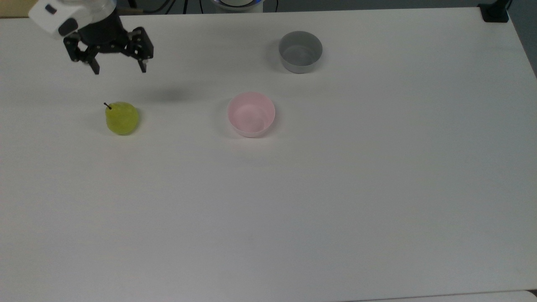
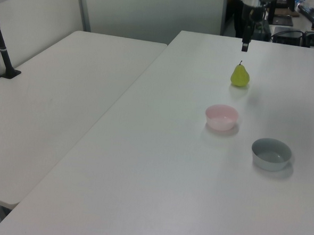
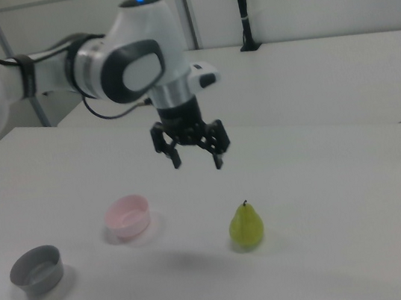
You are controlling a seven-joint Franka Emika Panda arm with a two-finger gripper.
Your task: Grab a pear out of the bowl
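Observation:
A yellow-green pear (image 1: 122, 118) (image 2: 240, 75) (image 3: 246, 225) stands upright on the white table, stem up, well to the top view's left of the pale pink bowl (image 1: 251, 114) (image 2: 221, 116) (image 3: 127, 215). The pink bowl holds nothing. My gripper (image 1: 119, 69) (image 3: 197, 161) hangs open in the air above the pear, well clear of it, with nothing between its fingers. In the left view one dark fingertip (image 2: 245, 46) shows above and behind the pear.
A grey bowl (image 1: 300, 51) (image 2: 271, 154) (image 3: 37, 272) of similar size stands empty beyond the pink one. A second white table (image 2: 57, 90) adjoins on the left view's left. A black clamp (image 1: 495, 12) sits at the top view's top right corner.

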